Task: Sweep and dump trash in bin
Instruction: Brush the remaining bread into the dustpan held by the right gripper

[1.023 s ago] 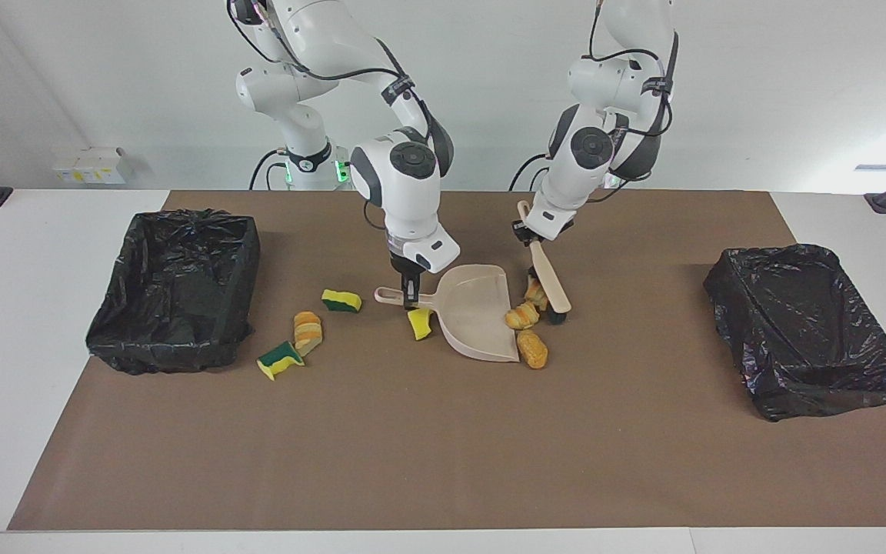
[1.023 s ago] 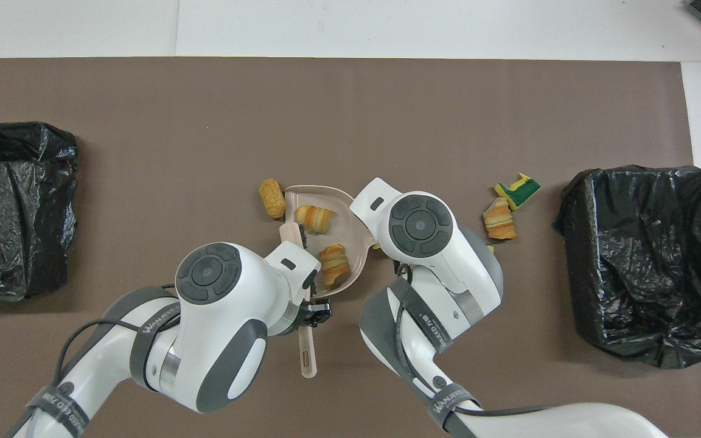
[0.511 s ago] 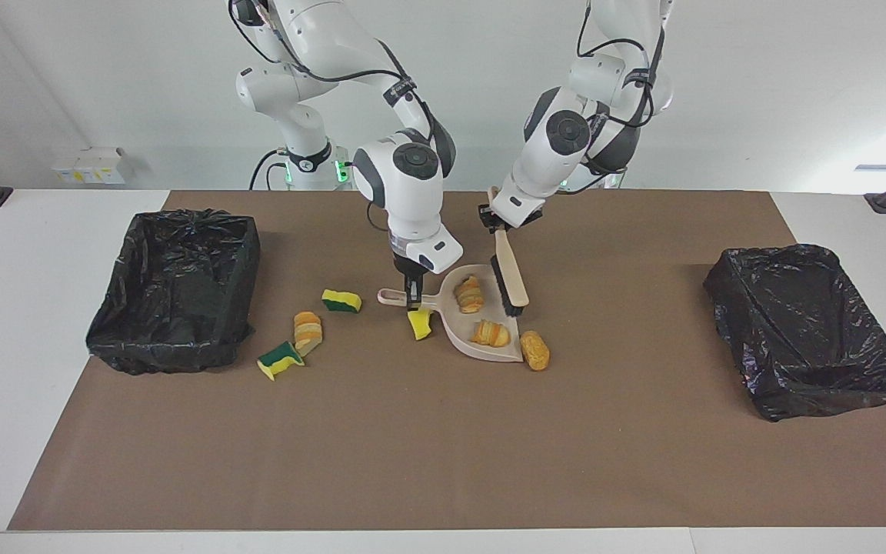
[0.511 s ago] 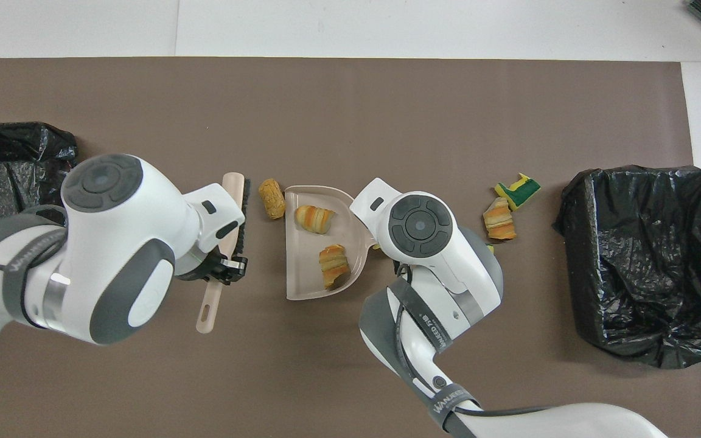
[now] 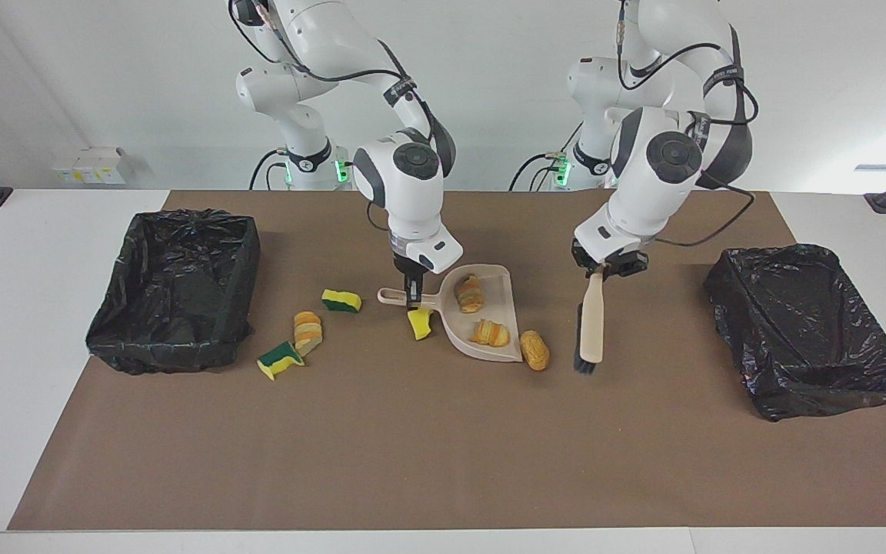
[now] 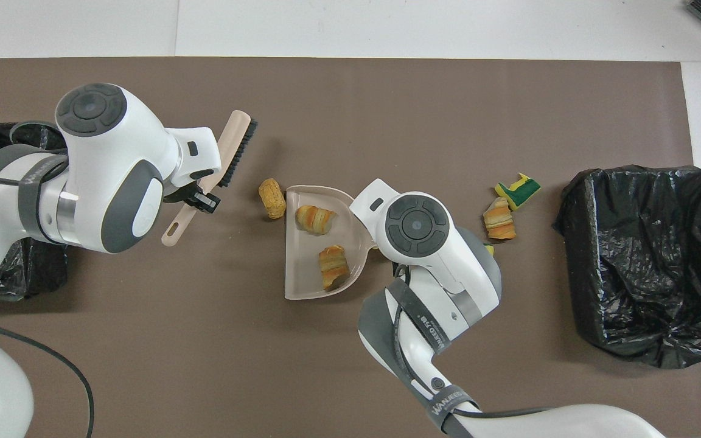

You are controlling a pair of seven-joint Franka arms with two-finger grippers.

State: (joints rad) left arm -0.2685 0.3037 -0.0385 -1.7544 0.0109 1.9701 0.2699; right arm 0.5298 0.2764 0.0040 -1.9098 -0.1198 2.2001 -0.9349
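Note:
My right gripper [image 5: 412, 296] is shut on the handle of the beige dustpan [image 5: 504, 304], which rests on the brown mat. Two bread pieces of trash [image 5: 470, 294] [image 5: 491, 333] lie in the pan, seen from above as the bread pieces [image 6: 316, 219] [image 6: 333, 266]. A third bread piece [image 5: 534, 350] lies just outside the pan's mouth. A yellow sponge scrap [image 5: 420, 323] sits under the handle. My left gripper [image 5: 604, 269] is shut on the brush [image 5: 591, 323], bristle end down by the mat, apart from the pan.
More trash lies toward the right arm's end: a sponge chunk [image 5: 341, 300], a bread piece [image 5: 308, 331] and another sponge chunk [image 5: 280, 360]. One black-lined bin [image 5: 174, 288] stands at that end, and a second bin [image 5: 808, 331] at the left arm's end.
The brush pushed two bread pieces into the dustpan, then my left arm swung it away toward its own end of the table. The right gripper and dustpan barely moved.

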